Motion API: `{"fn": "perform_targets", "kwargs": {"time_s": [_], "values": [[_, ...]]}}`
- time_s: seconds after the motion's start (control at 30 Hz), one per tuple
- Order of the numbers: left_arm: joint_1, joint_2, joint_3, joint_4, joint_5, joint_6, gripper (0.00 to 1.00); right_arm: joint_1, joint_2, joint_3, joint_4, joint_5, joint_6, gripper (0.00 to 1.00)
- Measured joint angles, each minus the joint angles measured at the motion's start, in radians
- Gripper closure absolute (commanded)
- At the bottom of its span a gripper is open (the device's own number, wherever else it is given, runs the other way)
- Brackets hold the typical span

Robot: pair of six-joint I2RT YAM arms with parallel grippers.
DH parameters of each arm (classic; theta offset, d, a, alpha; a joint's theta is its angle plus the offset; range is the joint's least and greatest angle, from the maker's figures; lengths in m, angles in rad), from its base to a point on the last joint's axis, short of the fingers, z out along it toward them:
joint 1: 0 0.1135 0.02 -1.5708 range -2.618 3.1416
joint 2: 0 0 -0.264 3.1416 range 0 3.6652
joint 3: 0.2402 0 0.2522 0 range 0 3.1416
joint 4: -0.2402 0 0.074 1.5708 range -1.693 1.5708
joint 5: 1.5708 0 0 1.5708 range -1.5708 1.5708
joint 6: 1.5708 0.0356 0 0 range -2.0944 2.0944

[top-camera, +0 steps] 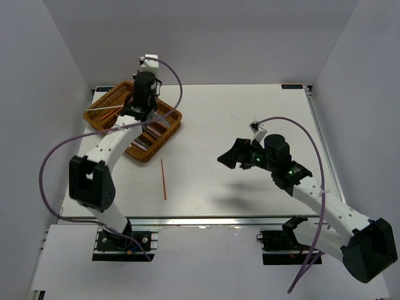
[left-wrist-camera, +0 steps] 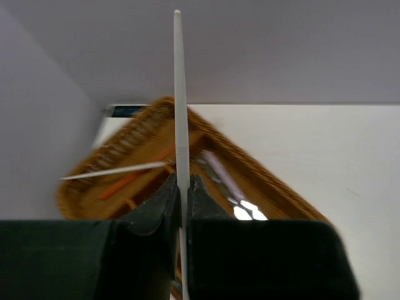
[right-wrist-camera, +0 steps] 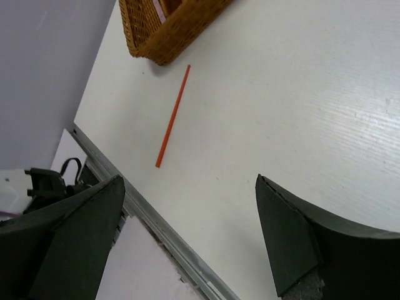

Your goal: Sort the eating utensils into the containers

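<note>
The brown wicker tray (top-camera: 165,134) sits at the back left of the table and holds several utensils. My left gripper (left-wrist-camera: 183,187) hovers over it, shut on a white chopstick (left-wrist-camera: 180,94) that sticks straight out past the fingertips. In the tray I see another white chopstick (left-wrist-camera: 115,170), an orange-red one (left-wrist-camera: 125,183) and pink-handled cutlery (left-wrist-camera: 219,172). A red chopstick (top-camera: 163,179) lies loose on the table in front of the tray; it also shows in the right wrist view (right-wrist-camera: 172,117). My right gripper (right-wrist-camera: 190,187) is open and empty, held above the table right of centre.
The table's near edge with its metal rail (right-wrist-camera: 156,228) runs below the right gripper. White walls close the table on the left, back and right. The tray's corner (right-wrist-camera: 164,37) shows at the top of the right wrist view.
</note>
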Motion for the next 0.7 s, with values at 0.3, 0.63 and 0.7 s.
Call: {"fn": "perform_targets", "kwargs": {"time_s": [0.3, 0.63, 0.7], "values": [[0.258, 0.419, 0.175, 0.254, -0.246, 0.391, 1.00, 0.001, -0.106, -0.151, -0.038, -0.014, -0.066, 0.11], [0.281, 0.668, 0.261, 0.442, -0.215, 0.610, 1.00, 0.002, -0.126, -0.192, -0.032, -0.057, -0.092, 0.11], [0.295, 0.671, 0.272, 0.447, -0.206, 0.623, 1.00, 0.002, -0.124, -0.194, -0.034, -0.056, -0.094, 0.11]]}}
